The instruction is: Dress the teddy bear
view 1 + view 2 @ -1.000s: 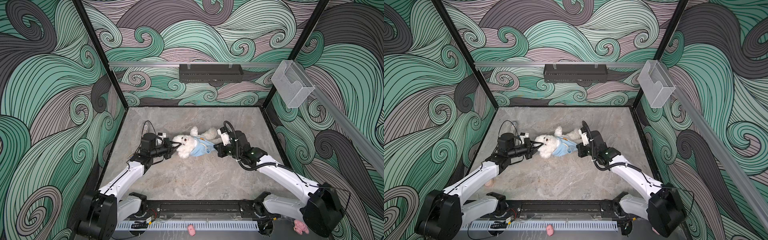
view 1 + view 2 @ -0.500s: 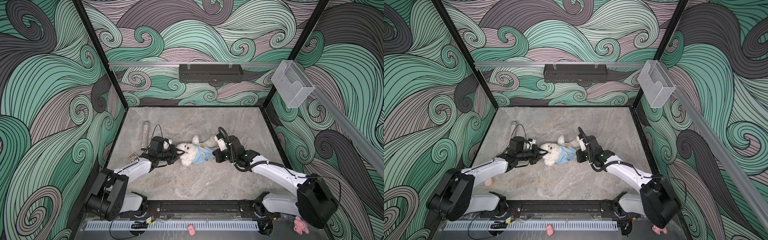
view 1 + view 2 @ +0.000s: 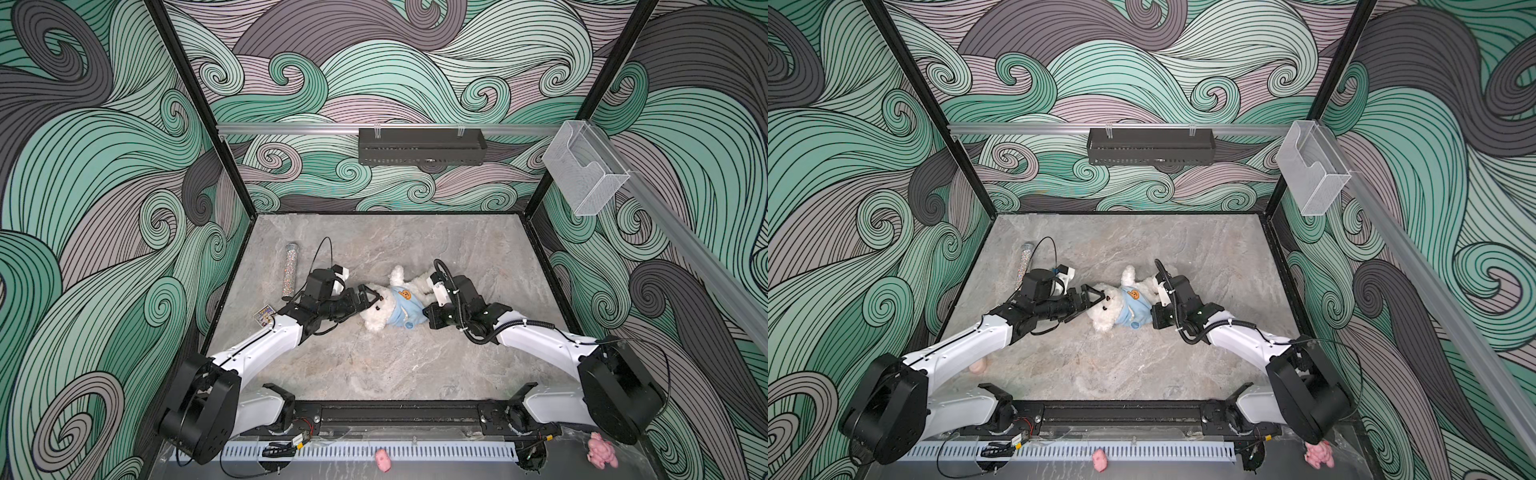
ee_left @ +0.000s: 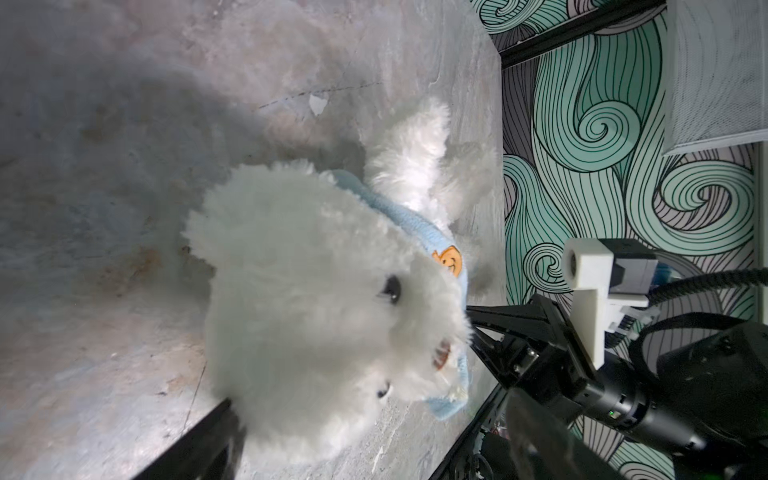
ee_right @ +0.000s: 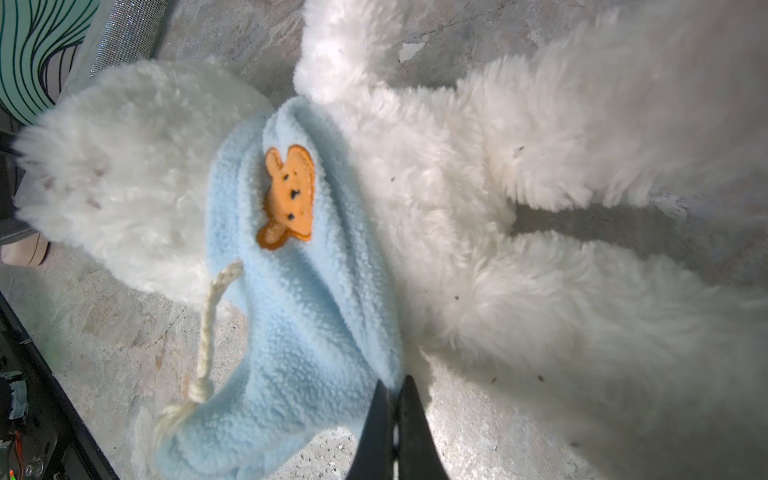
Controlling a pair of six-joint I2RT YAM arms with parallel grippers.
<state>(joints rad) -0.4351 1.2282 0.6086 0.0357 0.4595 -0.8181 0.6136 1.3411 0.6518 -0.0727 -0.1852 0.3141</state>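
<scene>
Lying on its back mid-surface (image 3: 374, 374), the bear (image 3: 376, 316) points its head at the left arm and its legs toward the right arm and the rear. Its long axis therefore runs roughly from one gripper to the other.

A blue top (image 3: 401, 311) with an orange patch (image 5: 289, 195) is bunched round the neck and chest, leaving belly and legs bare. One arm sticks out past the collar. The fleece is too crumpled to tell whether either arm sits in a sleeve.

The right gripper (image 5: 395, 395) is pressed together on the top's lower hem at the bear's near flank, pinching the fleece. The left gripper (image 3: 370, 302) is spread wide at the crown of the head and holds nothing.

The next move looks like drawing the hem down the body toward the legs, along that axis and away from the left gripper. The right arm is nearer the hem and already has it. The left is nearer the head and well placed to brace it. If the head goes unheld, I would expect the whole bear to slide with the pull instead of the top travelling down.
</scene>
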